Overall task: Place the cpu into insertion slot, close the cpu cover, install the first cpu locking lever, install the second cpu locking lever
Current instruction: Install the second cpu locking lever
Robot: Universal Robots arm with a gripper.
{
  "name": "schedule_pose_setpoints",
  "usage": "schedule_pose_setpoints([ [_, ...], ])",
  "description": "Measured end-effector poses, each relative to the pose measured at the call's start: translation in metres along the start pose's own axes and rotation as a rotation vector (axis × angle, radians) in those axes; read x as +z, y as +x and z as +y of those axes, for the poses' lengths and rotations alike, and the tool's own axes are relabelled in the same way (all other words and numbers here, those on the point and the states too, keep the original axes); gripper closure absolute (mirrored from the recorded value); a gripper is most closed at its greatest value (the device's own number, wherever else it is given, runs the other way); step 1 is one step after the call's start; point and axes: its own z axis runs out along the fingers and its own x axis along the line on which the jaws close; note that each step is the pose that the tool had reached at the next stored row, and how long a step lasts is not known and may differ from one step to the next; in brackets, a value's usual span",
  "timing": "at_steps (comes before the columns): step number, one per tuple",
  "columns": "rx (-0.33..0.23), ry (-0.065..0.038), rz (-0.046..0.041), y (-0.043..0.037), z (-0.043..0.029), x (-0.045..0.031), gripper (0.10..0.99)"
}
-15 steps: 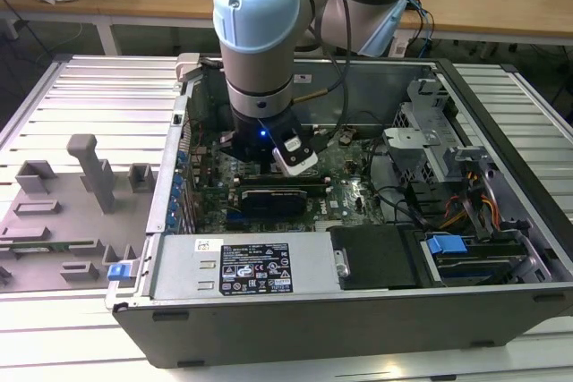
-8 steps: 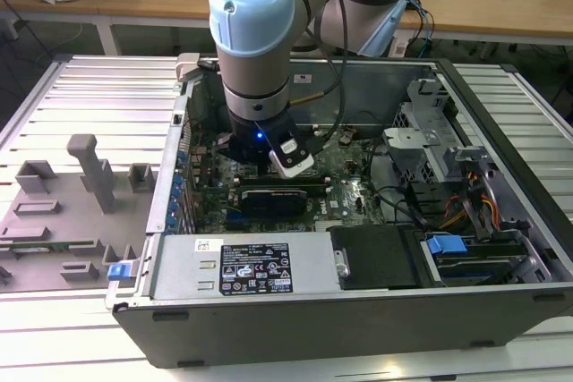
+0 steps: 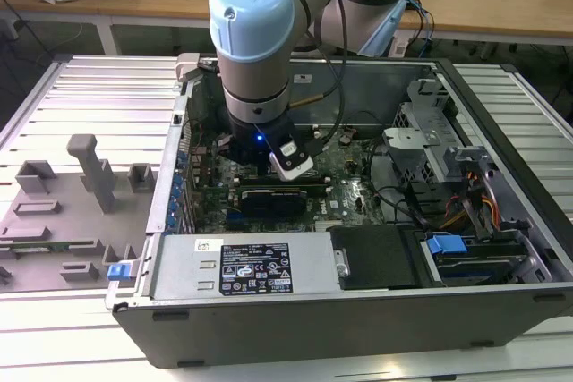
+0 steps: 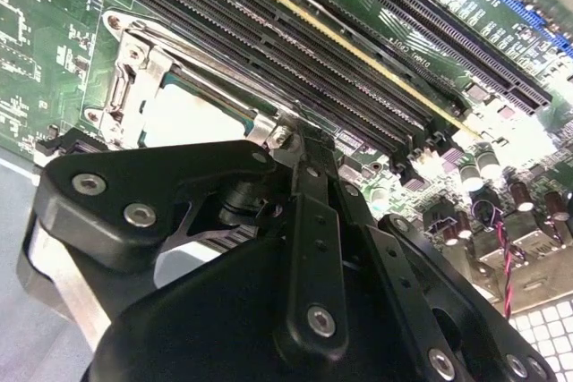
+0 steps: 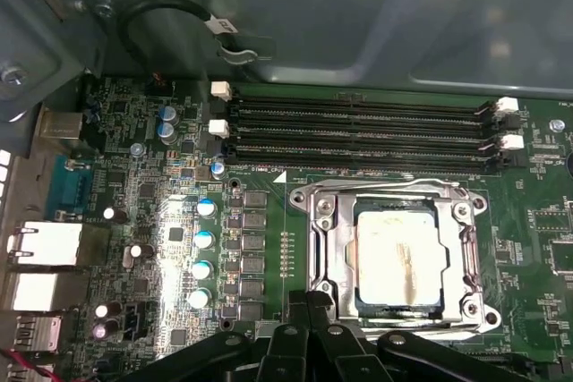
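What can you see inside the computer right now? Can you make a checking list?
Surface: green circuit board inside an open computer case on a slatted metal table.
Job's things: cpu lies in the insertion slot; cpu cover lies down around it.
Clutter: grey fixture blocks on the exterior view's left.
Grippers: gripper sits at the socket's edge; fingers closed, empty.
Cables: black cable loop; coloured wires at the exterior view's right.
Surroundings: wooden desks behind.

Exterior view looks down from afar; both wrist views (close, downward) share the insertion slot (image 5: 399,261).
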Motion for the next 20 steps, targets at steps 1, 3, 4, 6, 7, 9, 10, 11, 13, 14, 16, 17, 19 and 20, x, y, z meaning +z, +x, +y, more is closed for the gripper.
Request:
schedule_pose_setpoints([
  [1, 0.0, 0.0, -0.0001, 0.0, 0.0, 0.0001, 0.98],
  [3, 0.0, 0.0, -0.0002, 0.0, 0.0, 0.0001, 0.98],
  [4, 0.0, 0.0, -0.0002, -0.0001, 0.0001, 0.0, 0.98],
  [6, 0.0, 0.0, -0.0002, -0.0007, 0.0012, -0.0042, 0.98],
  [7, 0.0, 0.0, -0.0002, -0.0009, 0.0017, -0.0064, 0.98],
  [9, 0.0, 0.0, -0.0002, -0.0023, 0.0046, -0.0169, 0.98],
  [10, 0.0, 0.0, -0.0003, -0.0029, 0.0061, -0.0223, 0.98],
  [11, -0.001, 0.028, 0.001, -0.0053, 0.0082, -0.0304, 0.98],
  [13, -0.002, 0.068, 0.0033, -0.0187, 0.008, -0.0309, 0.98],
  [14, -0.001, 0.068, 0.0048, -0.0273, 0.0077, -0.0304, 0.98],
  [16, 0.0, 0.078, 0.0114, -0.0436, 0.0081, -0.0292, 0.98],
  [17, -0.001, 0.097, 0.0133, -0.0453, 0.0128, -0.0278, 0.98],
  [19, -0.002, 0.119, 0.0147, -0.0462, 0.0184, -0.0263, 0.98],
  [20, -0.002, 0.134, 0.0157, -0.0466, 0.0222, -0.0253, 0.98],
])
